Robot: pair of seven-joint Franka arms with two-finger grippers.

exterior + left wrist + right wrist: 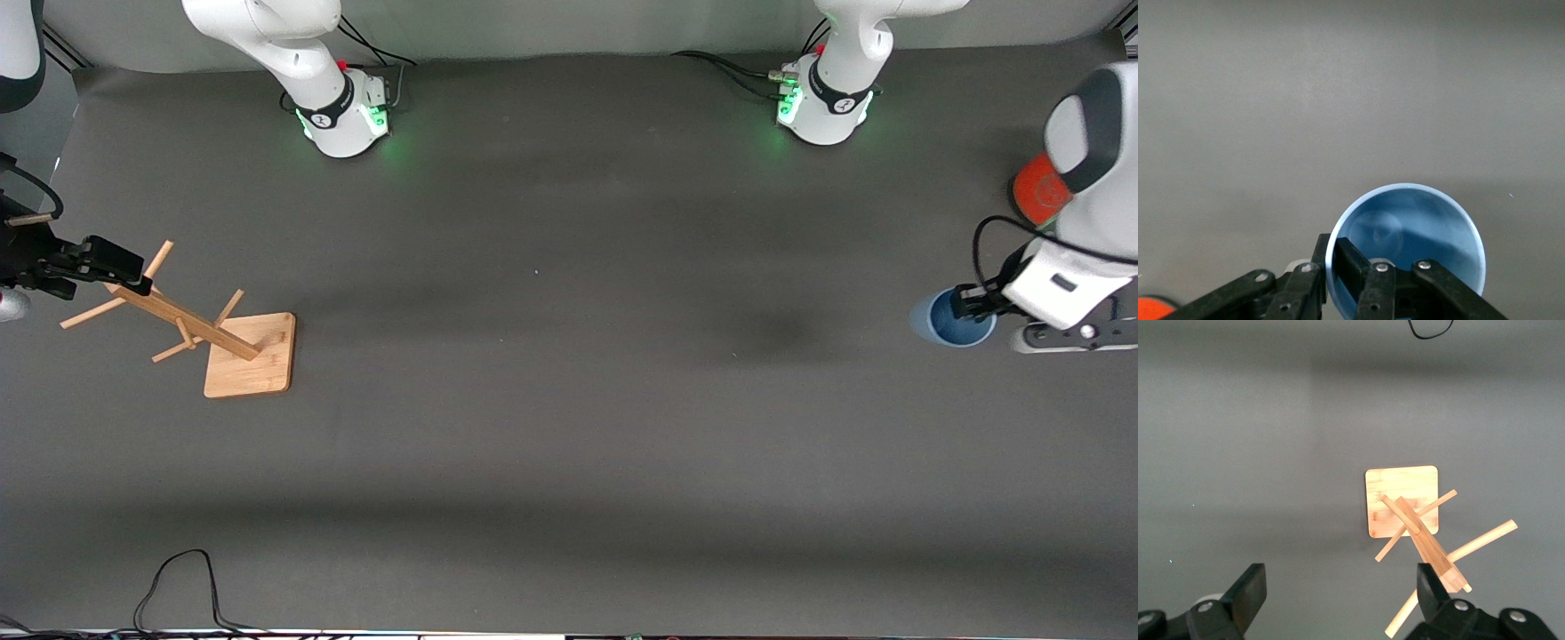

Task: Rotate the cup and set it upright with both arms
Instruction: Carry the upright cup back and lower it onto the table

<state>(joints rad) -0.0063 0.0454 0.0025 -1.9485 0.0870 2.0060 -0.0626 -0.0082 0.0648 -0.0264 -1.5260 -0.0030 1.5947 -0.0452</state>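
Observation:
The pale blue cup (pixel 941 322) is at the left arm's end of the table with its open mouth up. My left gripper (pixel 969 302) is shut on its rim. In the left wrist view the cup (pixel 1418 220) shows its inside, and the left gripper (pixel 1336 257) has one finger (pixel 1355 263) inside the wall and the other outside. I cannot tell if the cup rests on the table. My right gripper (pixel 120 264) is open and empty over the top of the wooden rack at the right arm's end; it also shows in the right wrist view (pixel 1341 580).
A wooden peg rack (pixel 249 356) on a square base stands under the right gripper, also in the right wrist view (pixel 1401 500). An orange can (pixel 1031 191) stands beside the left arm, half hidden by it. A black cable (pixel 178 587) lies at the table's near edge.

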